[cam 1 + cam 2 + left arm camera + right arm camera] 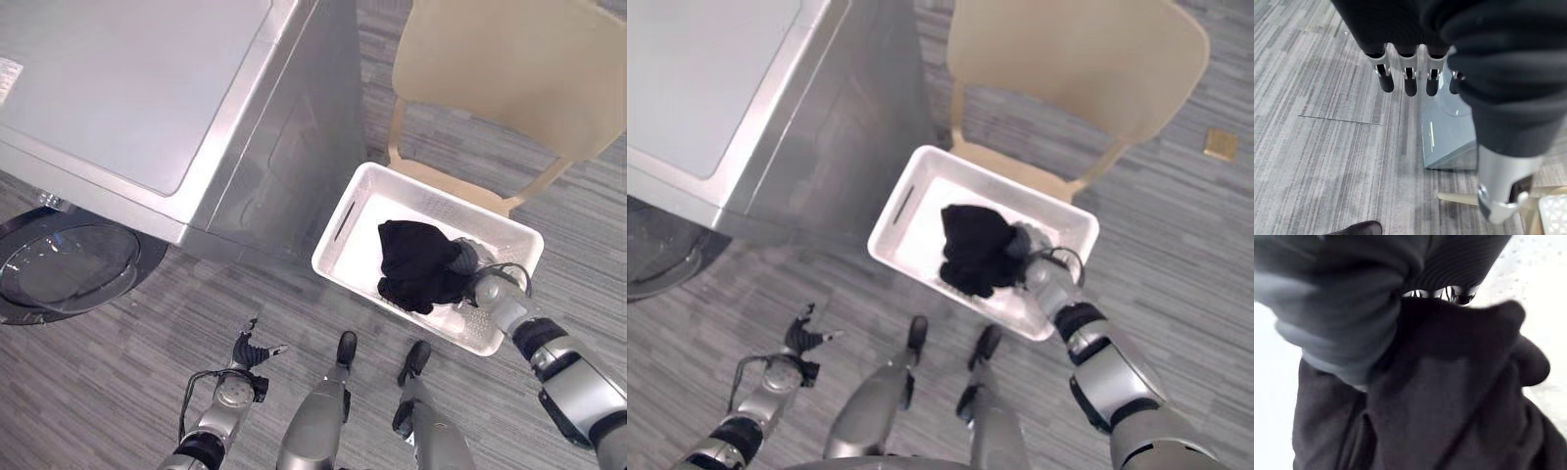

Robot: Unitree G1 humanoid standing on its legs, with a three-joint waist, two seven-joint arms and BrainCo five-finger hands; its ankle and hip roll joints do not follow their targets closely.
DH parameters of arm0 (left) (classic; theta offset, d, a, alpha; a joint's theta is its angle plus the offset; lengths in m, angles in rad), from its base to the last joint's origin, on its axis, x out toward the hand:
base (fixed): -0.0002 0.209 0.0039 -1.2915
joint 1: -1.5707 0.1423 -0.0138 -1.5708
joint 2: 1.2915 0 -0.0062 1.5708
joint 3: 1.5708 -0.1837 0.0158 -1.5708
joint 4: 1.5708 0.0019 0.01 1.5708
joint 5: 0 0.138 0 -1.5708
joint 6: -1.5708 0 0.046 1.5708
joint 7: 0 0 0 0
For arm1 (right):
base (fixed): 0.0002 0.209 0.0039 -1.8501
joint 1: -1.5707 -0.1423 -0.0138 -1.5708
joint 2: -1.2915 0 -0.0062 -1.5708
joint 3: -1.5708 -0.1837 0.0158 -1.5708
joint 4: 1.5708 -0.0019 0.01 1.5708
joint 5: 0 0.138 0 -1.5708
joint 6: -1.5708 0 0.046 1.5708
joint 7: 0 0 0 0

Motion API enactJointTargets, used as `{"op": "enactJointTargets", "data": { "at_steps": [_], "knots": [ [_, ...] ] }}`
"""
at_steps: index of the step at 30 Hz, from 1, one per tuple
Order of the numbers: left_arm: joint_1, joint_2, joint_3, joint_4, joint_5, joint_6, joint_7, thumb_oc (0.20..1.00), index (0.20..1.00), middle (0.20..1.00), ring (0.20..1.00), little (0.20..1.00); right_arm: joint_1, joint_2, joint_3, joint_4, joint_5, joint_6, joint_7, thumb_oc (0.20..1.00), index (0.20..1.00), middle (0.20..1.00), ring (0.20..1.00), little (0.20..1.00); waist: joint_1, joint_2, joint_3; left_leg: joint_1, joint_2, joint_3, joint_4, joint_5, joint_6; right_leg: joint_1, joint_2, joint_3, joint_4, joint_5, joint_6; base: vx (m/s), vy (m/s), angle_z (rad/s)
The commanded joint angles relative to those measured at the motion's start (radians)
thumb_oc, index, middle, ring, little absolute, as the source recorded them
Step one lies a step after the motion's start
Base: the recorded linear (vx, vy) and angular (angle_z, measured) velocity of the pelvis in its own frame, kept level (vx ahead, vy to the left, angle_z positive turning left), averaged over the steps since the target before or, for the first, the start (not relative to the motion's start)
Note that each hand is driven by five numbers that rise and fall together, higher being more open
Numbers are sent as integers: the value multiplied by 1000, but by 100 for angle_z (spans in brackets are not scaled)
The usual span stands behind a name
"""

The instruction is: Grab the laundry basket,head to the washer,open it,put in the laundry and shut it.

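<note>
**Right robot hand down in the basket on the black laundry**

A white laundry basket [345, 227] sits on the seat of a pale wooden chair, just beside the silver washer [147, 98]. A bundle of black laundry [419, 264] lies inside the basket, near its middle.

The right robot hand [468, 262] reaches into the basket and lies against the black cloth. In the right wrist view the dark fabric [1449, 396] covers most of what lies past the hand, and only a glimpse of fingers [1462, 294] shows at its edge; whether they are closed on the cloth cannot be told.

The left robot hand [250, 350] hangs low over the floor, well apart from the basket, holding nothing. In the left wrist view its fingers [1410, 81] point straight out in a row.

The washer's round door [64, 264] is at the front, swung open.
</note>
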Motion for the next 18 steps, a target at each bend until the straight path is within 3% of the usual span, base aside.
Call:
{"op": "enactJointTargets", "data": {
  "at_steps": [1, 3, 9, 13, 14, 16, 18],
  "knots": [
    [66, 11, 28, -12, -18, 15, 0, 1000, 1000, 1000, 1000, 1000, 77, 40, -83, -162, 142, -66, -7, 200, 200, 200, 200, 200, -11, -48, -59, -8, -32, 30, -71, 39, -13, 64, -41, 46, 143, -228, 115, 71, 2, -3],
    [78, 8, 35, -20, -10, 19, -4, 1000, 1000, 1000, 1000, 1000, 109, 47, -101, -215, 161, -76, 0, 200, 200, 200, 200, 200, -17, -52, -66, 10, -32, 34, -71, 31, -10, 81, -40, 48, 139, -230, 116, 82, 7, -9],
    [158, 6, 97, -76, 18, 51, -20, 1000, 1000, 1000, 1000, 1000, 285, 62, -204, -613, 287, -142, 86, 200, 200, 200, 200, 200, -61, -74, -136, 132, -31, 61, -66, -17, 10, 185, -44, 64, 141, -250, 128, 71, 34, -21],
    [192, 4, 122, -127, 22, 63, -29, 1000, 1000, 1000, 1000, 1000, 379, 58, -242, -808, 332, -163, 153, 200, 200, 200, 200, 200, -86, -74, -173, 200, -25, 68, -65, -31, 21, 212, -43, 101, 223, -268, 132, 5, 37, -24],
    [188, 9, 123, -141, 19, 62, -27, 1000, 1000, 1000, 1000, 1000, 389, 53, -251, -834, 336, -172, 156, 200, 200, 200, 200, 200, -92, -77, -170, 200, -25, 55, -57, -27, 21, 209, -29, 138, 262, -283, 130, -199, -81, -14],
    [177, 26, 143, -209, -14, 53, -27, 1000, 1000, 1000, 1000, 1000, 413, 46, -277, -867, 317, -182, 146, 200, 200, 200, 200, 200, -99, -81, -173, 152, -20, 0, -19, 3, 17, 200, 26, 270, 392, -298, 125, -408, -206, 47],
    [183, 38, 148, -257, -24, 49, -20, 1000, 1000, 1000, 1000, 1000, 417, 47, -286, -878, 299, -176, 140, 200, 200, 200, 200, 200, -89, -90, -180, 115, -18, -28, -27, 39, -2, 237, 41, 315, 363, -336, 105, -391, -297, 146]
  ]
}}
